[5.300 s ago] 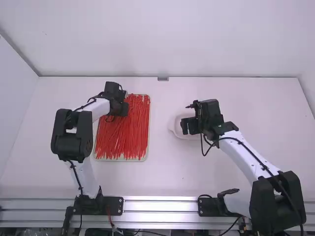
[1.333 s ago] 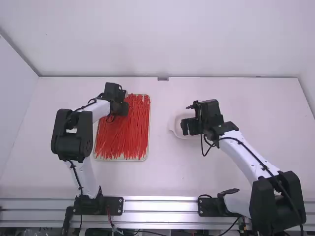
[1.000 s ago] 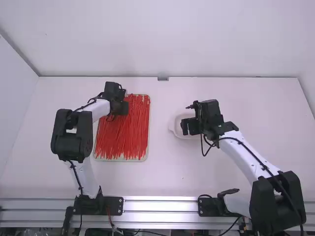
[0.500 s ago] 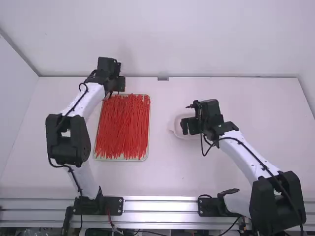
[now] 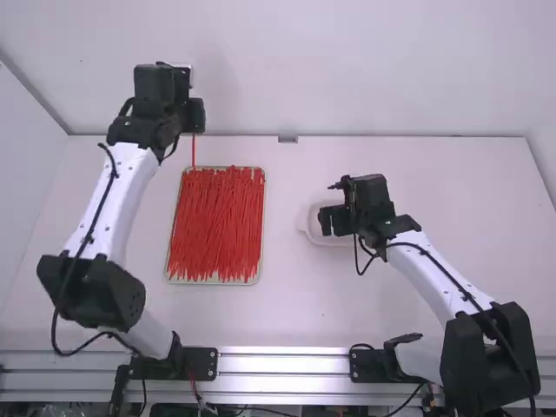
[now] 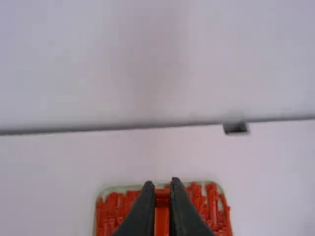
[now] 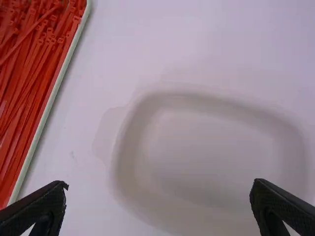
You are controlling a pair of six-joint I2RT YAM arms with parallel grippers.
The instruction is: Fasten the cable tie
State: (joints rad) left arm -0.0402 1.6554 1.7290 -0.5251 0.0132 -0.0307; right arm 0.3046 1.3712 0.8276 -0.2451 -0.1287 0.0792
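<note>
left gripper (image 6: pixel 161 187) pinches one cable tie (image 5: pixel 192 152) high above tray (image 5: pixel 262 234), likely to clear the pile (image 5: pixel 217 226) | right gripper (image 5: pixel 335 222) spread wide over white dish (image 7: pixel 206 147), likely awaiting handover

The white table (image 5: pixel 434 174) bears a tray (image 5: pixel 214 282) of red cable ties (image 5: pixel 217 221) and a white dish (image 7: pixel 206 152)
</note>
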